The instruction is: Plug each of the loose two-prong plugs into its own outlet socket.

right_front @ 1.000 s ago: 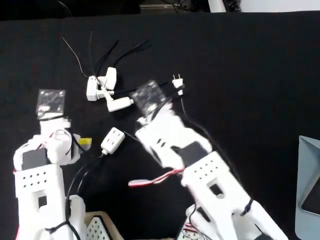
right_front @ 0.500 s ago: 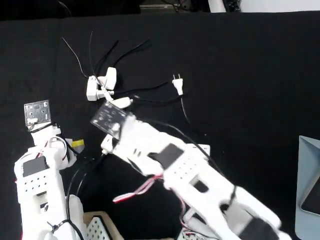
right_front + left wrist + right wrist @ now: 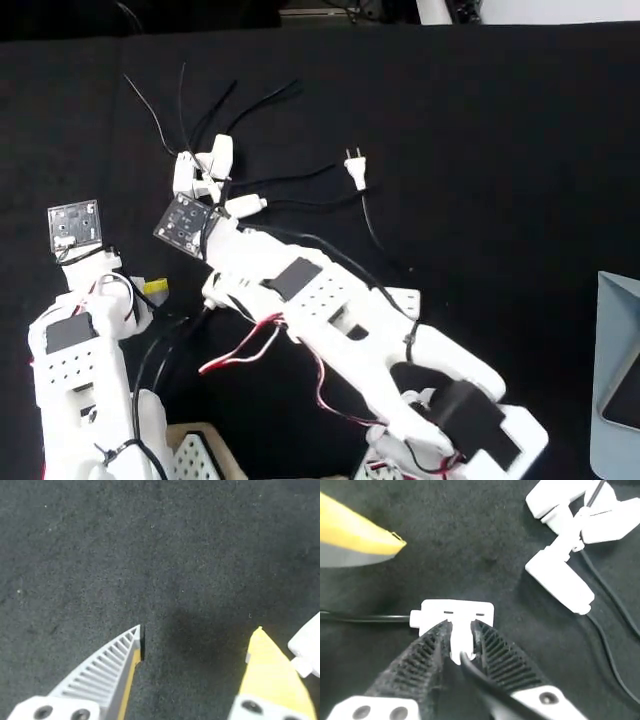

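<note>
The right gripper (image 3: 461, 650) has its fingers clamped on a white two-prong plug (image 3: 461, 639), its front touching the edge of a white outlet socket (image 3: 452, 612) just past the fingertips. Nearby, the left gripper (image 3: 199, 628) holds its fingers apart over bare black cloth (image 3: 150, 540). Beyond the socket lies a cluster of white sockets (image 3: 565, 555); farther off, a loose plug (image 3: 355, 168) has open cloth around it.

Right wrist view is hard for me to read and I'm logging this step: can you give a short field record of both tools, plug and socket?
right tool: shut on white plug
plug contact: butts against outlet socket; prongs hidden
left tool: open, over bare black cloth
loose plug: lying apart on the cloth, unplugged
</note>
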You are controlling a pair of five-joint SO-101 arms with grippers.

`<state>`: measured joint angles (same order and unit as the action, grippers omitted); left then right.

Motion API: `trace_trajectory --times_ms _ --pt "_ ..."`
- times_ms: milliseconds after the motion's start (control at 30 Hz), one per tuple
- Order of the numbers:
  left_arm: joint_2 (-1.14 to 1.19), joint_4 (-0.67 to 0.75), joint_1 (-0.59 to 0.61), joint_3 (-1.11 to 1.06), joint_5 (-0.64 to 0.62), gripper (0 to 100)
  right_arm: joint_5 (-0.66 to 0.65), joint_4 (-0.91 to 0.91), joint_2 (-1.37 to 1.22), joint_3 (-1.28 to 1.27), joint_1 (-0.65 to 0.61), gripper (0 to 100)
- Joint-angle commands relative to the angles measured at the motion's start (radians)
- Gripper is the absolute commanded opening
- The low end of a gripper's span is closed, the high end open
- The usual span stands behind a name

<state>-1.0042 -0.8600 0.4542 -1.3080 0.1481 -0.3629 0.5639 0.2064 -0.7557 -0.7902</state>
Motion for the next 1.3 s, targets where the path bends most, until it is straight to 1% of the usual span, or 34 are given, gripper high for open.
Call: trace_trajectory --times_ms 0,100,367,567,733,933,1267 --pt "-0.011 0.018 0.010 0.002 -0.008 33 -0.003 -0.046 -0.025 0.061 0.029 1.1" --pt "-0.011 0.018 0.010 0.002 -0.008 33 -0.002 -0.072 -0.051 0.061 0.031 1.1" --pt "-0.009 0.018 0.008 0.002 -0.008 33 0.003 -0.074 -0.062 0.091 0.089 1.1" --pt "-0.009 0.018 0.008 0.002 -0.008 33 0.006 -0.075 -0.064 0.093 0.083 1.1" --pt "-0.009 0.018 0.007 0.001 -0.008 33 0.008 -0.126 -0.076 0.077 0.081 1.1" --pt "-0.009 0.018 0.007 0.001 -0.008 33 0.008 -0.129 -0.128 0.079 0.058 1.1" --pt "-0.009 0.018 0.007 0.001 -0.006 33 0.008 -0.123 -0.114 0.076 0.043 1.1"
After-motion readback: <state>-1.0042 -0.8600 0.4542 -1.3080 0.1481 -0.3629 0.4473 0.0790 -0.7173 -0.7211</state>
